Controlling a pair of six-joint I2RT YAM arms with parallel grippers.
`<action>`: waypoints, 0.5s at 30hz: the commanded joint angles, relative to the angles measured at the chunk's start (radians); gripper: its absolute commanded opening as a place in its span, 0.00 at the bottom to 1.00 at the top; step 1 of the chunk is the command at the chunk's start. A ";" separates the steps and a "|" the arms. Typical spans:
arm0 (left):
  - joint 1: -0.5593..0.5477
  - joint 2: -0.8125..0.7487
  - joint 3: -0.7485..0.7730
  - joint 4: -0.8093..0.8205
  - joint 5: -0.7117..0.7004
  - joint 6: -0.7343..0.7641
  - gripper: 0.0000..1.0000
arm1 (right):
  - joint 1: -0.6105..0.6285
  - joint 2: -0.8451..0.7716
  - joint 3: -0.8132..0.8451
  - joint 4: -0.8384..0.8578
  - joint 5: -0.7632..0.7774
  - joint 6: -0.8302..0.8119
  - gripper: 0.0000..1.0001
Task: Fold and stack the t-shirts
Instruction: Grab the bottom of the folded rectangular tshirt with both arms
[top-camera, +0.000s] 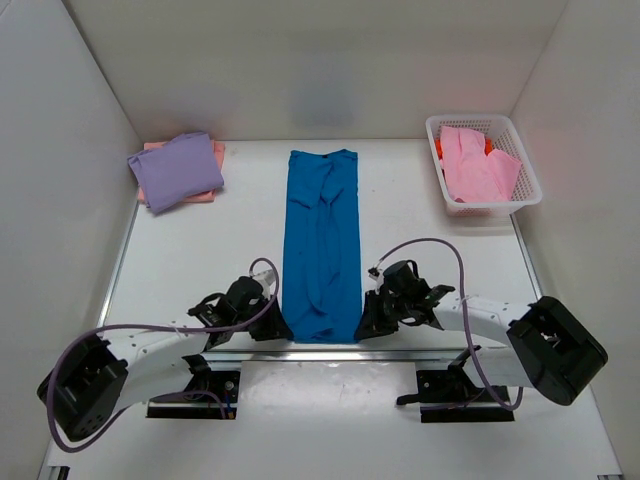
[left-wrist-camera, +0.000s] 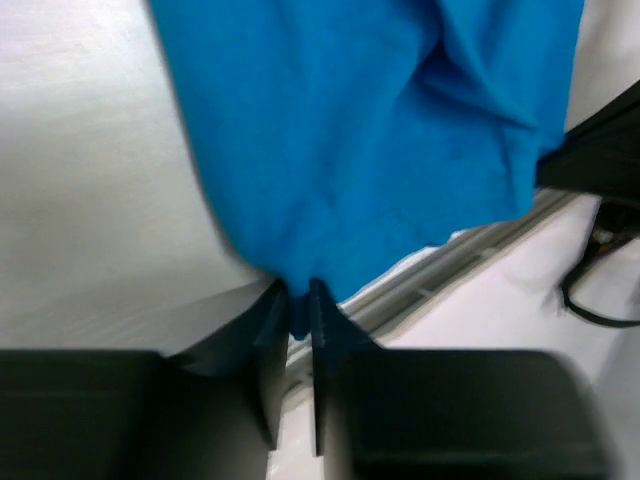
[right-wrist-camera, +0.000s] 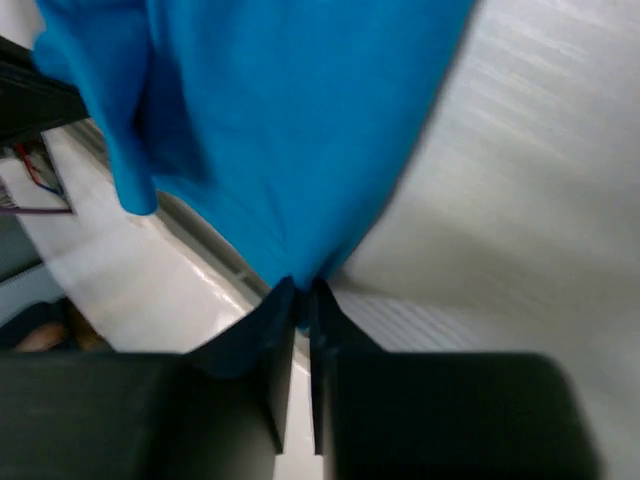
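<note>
The blue shirt (top-camera: 320, 245) lies folded into a long strip down the middle of the surface (top-camera: 430, 240), running from far to near. The left jaws are clenched on its near left corner, and the right jaws are clenched on its near right corner.

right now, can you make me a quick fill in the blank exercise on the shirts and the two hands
1. The long-strip t-shirt in the middle is bright ____.
2. Counting the left hand and the right hand, ____ hands are shut on its near corners.
3. At the far left, the upper folded t-shirt lying on the salmon t-shirt is ____.
4. In the white basket, the topmost t-shirt is light ____.
Missing words: blue; two; lavender; pink.
</note>
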 joint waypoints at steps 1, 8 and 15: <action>-0.021 0.043 0.022 -0.042 -0.004 0.018 0.19 | 0.010 0.020 0.006 0.032 0.007 -0.008 0.01; 0.025 -0.130 -0.040 -0.206 0.002 0.057 0.00 | -0.029 -0.052 -0.018 -0.069 -0.010 -0.046 0.00; 0.010 -0.310 -0.133 -0.272 0.034 0.008 0.00 | 0.006 -0.118 -0.054 -0.153 -0.059 -0.053 0.00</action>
